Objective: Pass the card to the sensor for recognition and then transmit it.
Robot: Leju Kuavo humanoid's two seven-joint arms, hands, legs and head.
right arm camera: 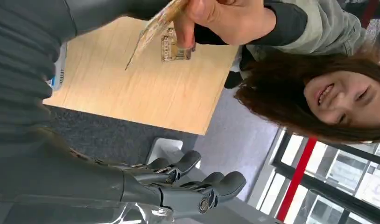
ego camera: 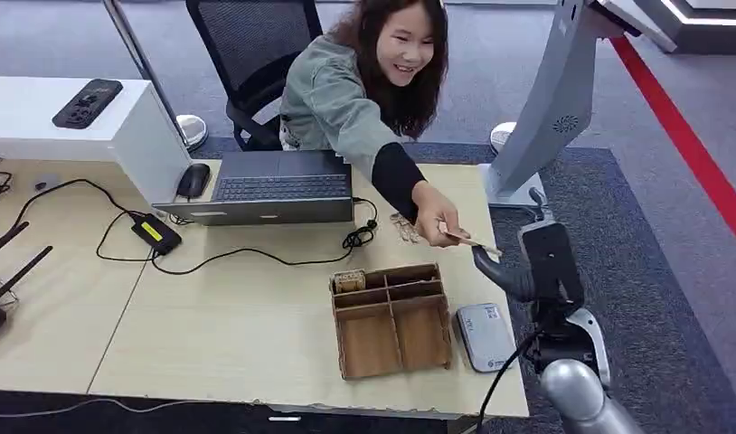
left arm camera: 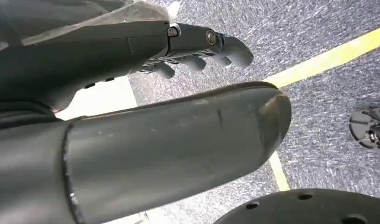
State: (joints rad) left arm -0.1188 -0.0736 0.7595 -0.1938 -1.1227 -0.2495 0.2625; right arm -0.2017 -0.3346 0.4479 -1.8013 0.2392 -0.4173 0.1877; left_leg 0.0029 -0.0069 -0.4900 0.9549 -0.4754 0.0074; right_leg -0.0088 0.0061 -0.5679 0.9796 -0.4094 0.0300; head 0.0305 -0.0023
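Card [ego camera: 464,239] sits pinched in the person's hand [ego camera: 434,220], held out over the far right corner of the surface [ego camera: 256,334], and it lies just beyond and slightly to the left of my right robot hand [ego camera: 518,271] from the head view. Its long axis runs roughly from the person's fingers toward my thumb, with the free end pointing at me and the gap small, though I can't say they touch. My right robot hand is raised with fingers [right arm camera: 197,179] spread apart and nothing in it. My left robot hand [left arm camera: 197,46] hangs over the carpet, fingers loosely extended and holding nothing, so the right is plainly the nearer one. I judge the next move as a short reach forward to close on the card's free end. The grey sensor pad [ego camera: 485,335] lies on the surface beside the wooden tray [ego camera: 391,318], below my right robot hand.
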